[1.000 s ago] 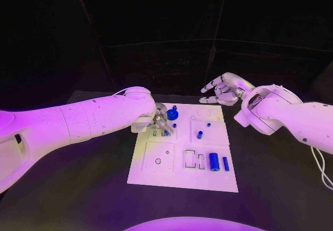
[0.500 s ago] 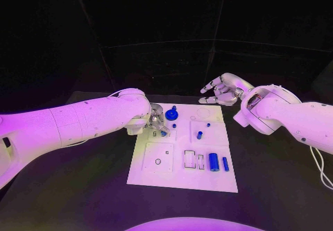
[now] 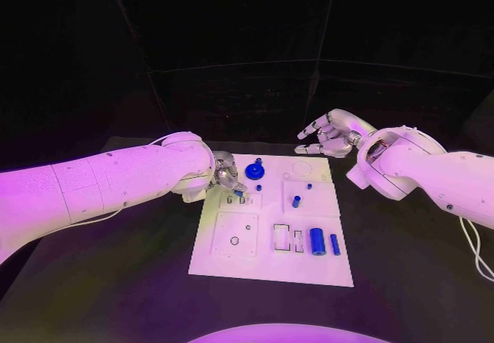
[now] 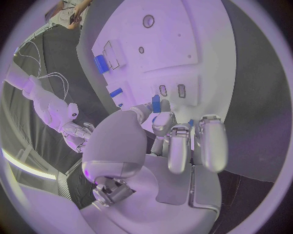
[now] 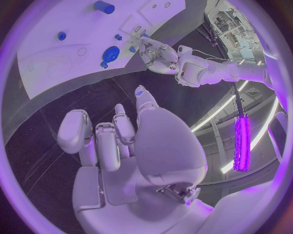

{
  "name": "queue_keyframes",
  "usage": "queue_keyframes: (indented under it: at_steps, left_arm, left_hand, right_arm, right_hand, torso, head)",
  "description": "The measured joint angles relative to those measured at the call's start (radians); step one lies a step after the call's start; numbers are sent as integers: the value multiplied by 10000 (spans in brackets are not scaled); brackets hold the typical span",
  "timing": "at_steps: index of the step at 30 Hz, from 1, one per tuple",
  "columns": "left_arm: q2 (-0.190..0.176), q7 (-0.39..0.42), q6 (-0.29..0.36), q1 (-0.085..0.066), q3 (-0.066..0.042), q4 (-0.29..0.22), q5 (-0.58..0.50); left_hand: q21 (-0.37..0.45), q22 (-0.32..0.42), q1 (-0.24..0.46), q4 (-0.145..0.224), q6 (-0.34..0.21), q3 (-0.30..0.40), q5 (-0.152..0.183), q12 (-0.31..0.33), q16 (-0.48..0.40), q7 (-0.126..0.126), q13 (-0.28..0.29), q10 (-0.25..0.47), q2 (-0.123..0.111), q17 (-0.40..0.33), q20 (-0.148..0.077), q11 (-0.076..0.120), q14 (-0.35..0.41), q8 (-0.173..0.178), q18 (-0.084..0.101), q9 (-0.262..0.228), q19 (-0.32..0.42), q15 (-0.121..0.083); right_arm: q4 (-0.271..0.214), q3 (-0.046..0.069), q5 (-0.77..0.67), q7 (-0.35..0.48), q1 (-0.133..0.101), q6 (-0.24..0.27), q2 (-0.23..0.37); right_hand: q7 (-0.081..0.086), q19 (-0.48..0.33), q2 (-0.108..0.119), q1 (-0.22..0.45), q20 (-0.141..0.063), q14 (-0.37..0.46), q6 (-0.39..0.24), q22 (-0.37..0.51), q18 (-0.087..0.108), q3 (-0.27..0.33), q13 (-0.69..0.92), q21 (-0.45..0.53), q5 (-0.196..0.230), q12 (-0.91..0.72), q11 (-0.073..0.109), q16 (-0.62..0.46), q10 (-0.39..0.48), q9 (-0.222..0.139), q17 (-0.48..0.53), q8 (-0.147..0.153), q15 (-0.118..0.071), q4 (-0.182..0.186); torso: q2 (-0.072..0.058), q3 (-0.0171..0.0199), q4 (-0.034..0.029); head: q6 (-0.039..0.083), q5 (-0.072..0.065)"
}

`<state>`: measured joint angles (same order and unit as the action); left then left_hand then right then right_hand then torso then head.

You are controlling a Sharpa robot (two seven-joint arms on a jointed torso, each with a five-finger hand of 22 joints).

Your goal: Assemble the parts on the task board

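The white task board (image 3: 270,266) lies in the middle of the black table. My left hand (image 3: 225,176) hovers over its far left part and pinches a small blue part (image 4: 156,103) between thumb and a finger, just above two small slots (image 4: 171,90). On the board are a blue round knob (image 3: 255,170), a short peg (image 3: 295,201), a thick blue cylinder (image 3: 317,240) and a thin blue rod (image 3: 335,244). My right hand (image 3: 328,135) hangs above the table past the board's far right corner, fingers apart, holding nothing.
Black table surrounds the board on all sides. A dark backdrop rises behind the table's far edge. In the right wrist view the left hand (image 5: 157,53) shows beside the knob (image 5: 111,53), with the cylinder (image 5: 104,7) further along the board.
My left arm has drawn back to the left, and its hand has shifted slightly left and away from the slots with the blue part still pinched. The right hand has not moved.
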<state>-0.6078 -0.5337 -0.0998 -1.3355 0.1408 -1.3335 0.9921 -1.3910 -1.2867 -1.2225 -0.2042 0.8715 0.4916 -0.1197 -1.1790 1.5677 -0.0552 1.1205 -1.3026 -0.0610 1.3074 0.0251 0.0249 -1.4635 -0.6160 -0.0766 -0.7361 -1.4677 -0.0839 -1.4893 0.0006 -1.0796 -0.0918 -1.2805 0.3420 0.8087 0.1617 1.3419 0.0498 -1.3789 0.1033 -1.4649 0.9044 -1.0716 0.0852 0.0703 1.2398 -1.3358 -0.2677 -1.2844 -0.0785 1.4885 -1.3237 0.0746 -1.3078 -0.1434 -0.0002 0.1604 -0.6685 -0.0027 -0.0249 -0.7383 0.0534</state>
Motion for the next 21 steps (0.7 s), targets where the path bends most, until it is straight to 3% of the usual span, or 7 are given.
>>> queue_keyframes:
  at_steps: [11, 21]
  left_arm:
    - [118, 0, 874, 493, 13, 35, 446]
    - [209, 0, 1351, 564, 12, 132, 675]
  left_hand:
    - [0, -9, 79, 52, -36, 106, 9, 0, 0, 33, 11, 1, -78, 0, 0, -1, 0, 0, 0, -37, 0, 0]
    - [0, -58, 298, 180, 4, 288, 36, -54, 0, 73, 66, -93, -112, 0, 0, 19, 0, -96, 1, -125, 1, 1]
  right_arm:
    - [-4, 0, 6, -1, 0, -15, 42]
    - [24, 0, 12, -1, 0, -25, 18]
  right_hand:
    - [0, 0, 0, 0, 0, 0, 0, 0, 0, 34, 1, 0, 0, 0, 0, 3, 0, 0, 1, -38, 0, 34]
    - [0, 0, -42, 42, 0, 0, 0, 9, 0, 75, 1, 0, -38, 0, 0, 3, 0, 0, 2, -38, 0, 75]
  torso:
    - [-12, -13, -6]
    - [-19, -1, 16]
  head:
    - [-23, 32]
    - [-27, 77]
